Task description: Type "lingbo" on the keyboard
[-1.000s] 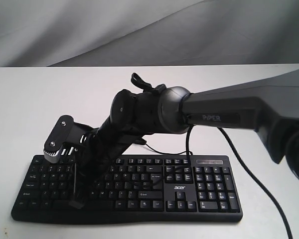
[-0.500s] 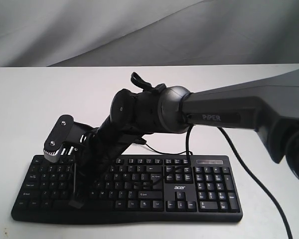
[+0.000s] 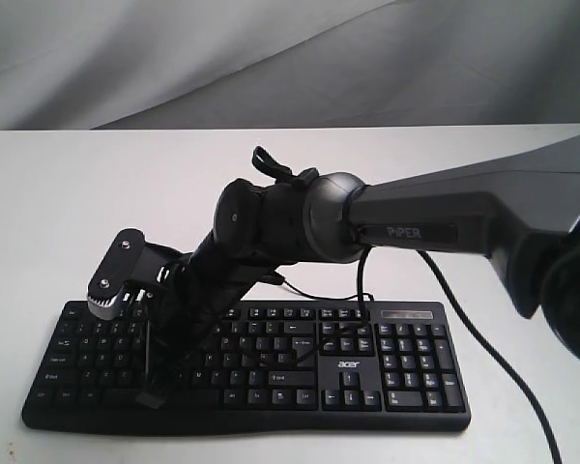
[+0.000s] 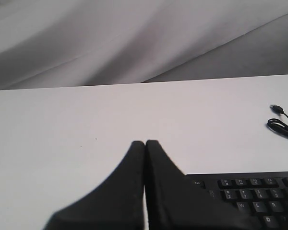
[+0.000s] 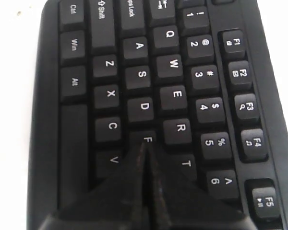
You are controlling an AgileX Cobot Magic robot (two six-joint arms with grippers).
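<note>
The black Acer keyboard (image 3: 271, 362) lies flat on the white counter (image 3: 58, 213); the right claw (image 5: 145, 143), reaching across, is pressed together with its tip at the F key (image 5: 144, 136); contact cannot be told; the left claw (image 4: 145, 144), also together, hangs over bare counter beside the keyboard's Esc corner.

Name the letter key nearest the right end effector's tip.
The F key of the wide black plastic keyboard: the right end effector overlaps it; D and R sit clear.

White table (image 3: 68, 222), matte, evenly lit. Grey cloth (image 3: 271, 58) hangs behind it, creased in soft diagonal folds.
</note>
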